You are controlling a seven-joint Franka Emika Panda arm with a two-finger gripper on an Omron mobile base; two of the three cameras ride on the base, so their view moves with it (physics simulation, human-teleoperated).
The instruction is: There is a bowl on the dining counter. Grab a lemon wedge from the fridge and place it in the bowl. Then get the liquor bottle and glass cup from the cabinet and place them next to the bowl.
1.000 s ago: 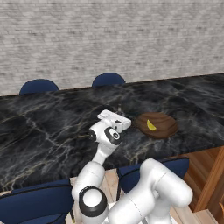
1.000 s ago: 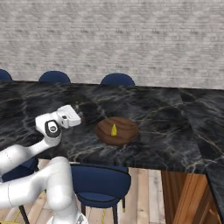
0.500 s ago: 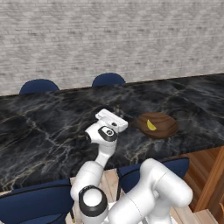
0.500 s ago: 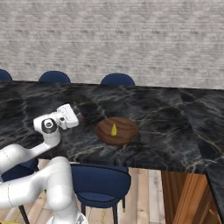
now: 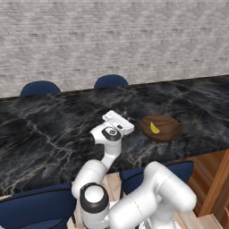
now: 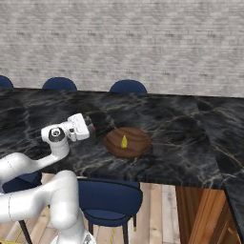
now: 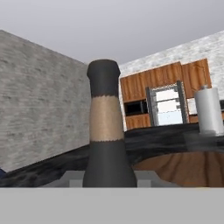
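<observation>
Hand view: dark bottle (image 7: 104,131) with a tan label band standing upright right in front, base sitting between the 2 grey fingers (image 7: 73,176), so looks like the gripper (image 7: 109,179) pinching it low down. Wooden bowl (image 7: 183,168) just beside it to the lower right. Left base view: gripper (image 5: 121,120) hanging over the black marble surface (image 5: 44,129), just left of the bowl (image 5: 166,129), not touching it. Lemon wedge (image 5: 154,128) lying inside the bowl, bright yellow. 2 blue chairs (image 5: 110,81) tucked in on the far side, brick wall behind.
</observation>
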